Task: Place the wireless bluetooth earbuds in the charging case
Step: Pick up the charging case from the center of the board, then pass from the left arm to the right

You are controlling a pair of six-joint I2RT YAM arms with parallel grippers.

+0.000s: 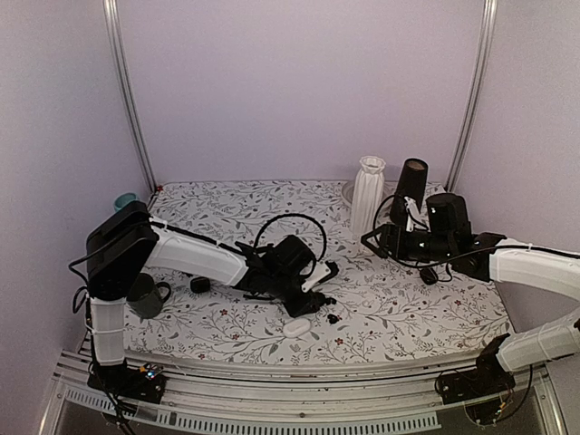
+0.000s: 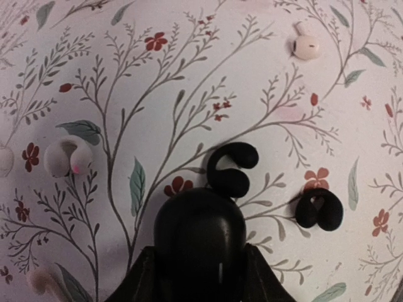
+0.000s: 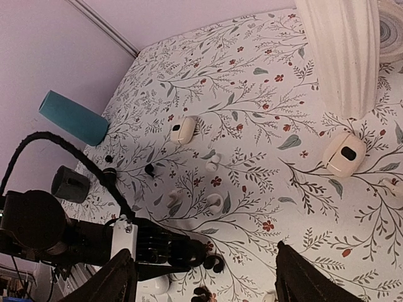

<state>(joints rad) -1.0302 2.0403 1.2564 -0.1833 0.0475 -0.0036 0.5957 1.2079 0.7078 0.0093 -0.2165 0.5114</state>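
left gripper: I am closed on a rounded black object beside black earbuds | right gripper: I am holding it spread wide

robot test cell, lab enclosure.
you have a boxed-in bench: plain lilac panels behind and beside, aluminium posts at the back corners, a flower-printed cloth as work surface, left arm and right arm bolted to a slotted rail at the near edge.
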